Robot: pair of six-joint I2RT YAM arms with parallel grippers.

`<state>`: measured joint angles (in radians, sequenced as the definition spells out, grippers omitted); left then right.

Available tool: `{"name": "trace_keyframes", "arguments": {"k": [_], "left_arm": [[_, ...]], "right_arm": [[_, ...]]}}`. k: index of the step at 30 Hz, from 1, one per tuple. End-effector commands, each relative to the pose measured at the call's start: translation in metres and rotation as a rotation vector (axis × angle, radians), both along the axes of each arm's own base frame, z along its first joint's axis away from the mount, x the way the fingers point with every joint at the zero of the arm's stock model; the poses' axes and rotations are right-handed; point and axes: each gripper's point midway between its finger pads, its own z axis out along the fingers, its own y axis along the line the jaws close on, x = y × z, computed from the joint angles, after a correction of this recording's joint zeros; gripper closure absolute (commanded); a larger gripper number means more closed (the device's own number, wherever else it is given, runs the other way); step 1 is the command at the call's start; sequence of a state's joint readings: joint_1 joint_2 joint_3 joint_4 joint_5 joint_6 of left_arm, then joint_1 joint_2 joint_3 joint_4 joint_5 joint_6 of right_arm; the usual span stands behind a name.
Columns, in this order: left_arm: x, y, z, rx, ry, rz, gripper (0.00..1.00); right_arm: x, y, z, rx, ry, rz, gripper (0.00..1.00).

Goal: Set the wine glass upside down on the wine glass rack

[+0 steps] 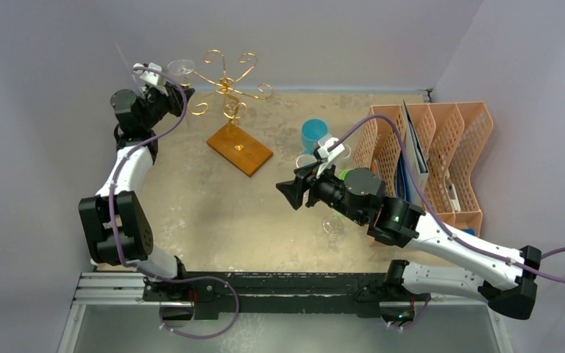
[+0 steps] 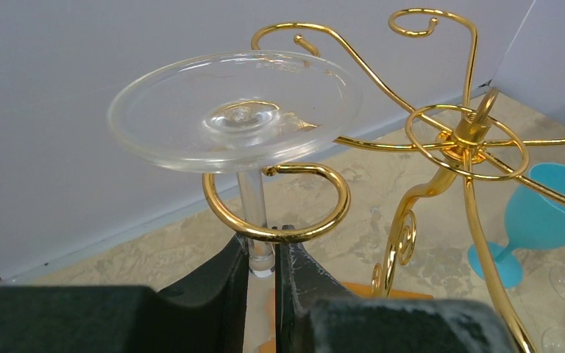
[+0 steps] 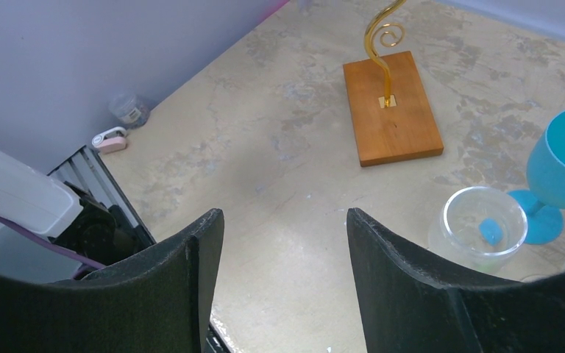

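Left claw (image 2: 263, 256) clamped tight on wine glass (image 2: 235, 110) stem | stem inside wine glass rack (image 2: 469, 134) curl | I'd lower straight till foot seats before letting go

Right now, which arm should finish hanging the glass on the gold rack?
Left. The left gripper is shut on the wine glass stem, foot up, stem apparently inside a curl of the wine glass rack. The right gripper is open, empty, away from it.

Walls (image 1: 301, 29): plain pale lilac-grey on three sides, meeting at the back right corner.
Tabletop (image 1: 206, 213): mottled beige, stone-like.
Near edge: silver metal rail (image 1: 107, 287).
Light: even, soft shadows.
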<state>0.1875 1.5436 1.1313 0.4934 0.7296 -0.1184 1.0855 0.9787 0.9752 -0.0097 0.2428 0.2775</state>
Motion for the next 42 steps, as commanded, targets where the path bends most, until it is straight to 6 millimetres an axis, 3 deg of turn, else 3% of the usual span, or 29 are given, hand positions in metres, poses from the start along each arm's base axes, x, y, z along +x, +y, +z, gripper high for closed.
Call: {"name": "trace_keyframes", "arguments": {"k": [1,11,16,21,26,27,34,42], "left_arm": [[-0.01,0.0,0.032,0.008,-0.116,0.016,1.0],[-0.036,-0.022,0.026,0.02,-0.157,-0.123,1.0],[-0.036,-0.026,0.022,0.013,-0.134,-0.156,0.98],[-0.034,-0.027,0.014,-0.007,-0.061,-0.164,0.74],[-0.041,-0.027,0.017,-0.017,0.011,-0.157,0.6],[-0.041,-0.026,0.015,-0.018,0.014,-0.145,0.49],[-0.045,-0.007,0.004,-0.027,0.082,0.008,0.45],[-0.082,0.01,0.013,-0.091,0.02,0.19,0.35]], "right_arm": [[-0.002,-0.001,0.011,0.046,-0.01,0.001,0.36],[-0.001,-0.001,0.008,0.037,0.001,-0.005,0.35],[-0.004,0.0,0.009,0.041,0.0,0.014,0.35],[-0.004,0.001,0.01,0.039,0.003,0.013,0.35],[-0.013,0.008,0.011,0.069,0.005,0.075,0.35],[-0.015,0.009,0.012,0.076,0.004,0.088,0.35],[-0.022,0.008,0.008,0.067,0.026,0.119,0.35],[-0.028,0.0,0.008,0.103,0.034,0.119,0.34]]}}
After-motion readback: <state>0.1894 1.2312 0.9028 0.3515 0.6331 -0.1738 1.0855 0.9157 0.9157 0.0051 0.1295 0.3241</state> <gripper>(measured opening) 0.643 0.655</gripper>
